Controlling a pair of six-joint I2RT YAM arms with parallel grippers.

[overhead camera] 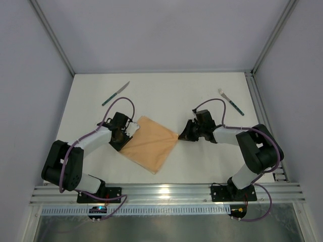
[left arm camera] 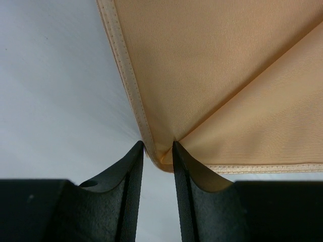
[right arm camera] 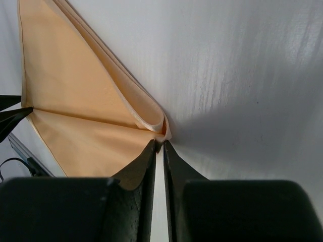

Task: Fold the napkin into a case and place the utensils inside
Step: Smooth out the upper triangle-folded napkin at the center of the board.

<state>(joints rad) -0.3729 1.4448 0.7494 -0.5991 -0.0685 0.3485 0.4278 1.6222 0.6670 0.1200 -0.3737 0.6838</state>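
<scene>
on the white table (overhead camera: 166, 96), between the two arms, the napkin (overhead camera: 151, 143): peach-orange, folded flat into a square, turned corner-on like a diamond, stitched hem along the edges.

at its left corner, the left gripper (left arm camera: 158, 148), low over the table. fingers (left arm camera: 132, 176) spread slightly, straddling the stitched corner, one tip against each hem, a strip of white table in the gap behind.

at its right corner, the right gripper (right arm camera: 159, 143). fingers (right arm camera: 141, 176) almost pressed together, nipping the layered tip of the cloth, with a small loop of fold bulging just beyond the tips.

across the cloth, from one held corner to the other, a straight diagonal line.

far left, the knife (overhead camera: 116, 94): green handle toward the near left, blade pointing away to the right, well apart from the napkin.

far right, the fork (overhead camera: 231, 102): tines toward the far left, green handle toward the near right, likewise well apart from the napkin.

both on bare table, outside the folds.
</scene>
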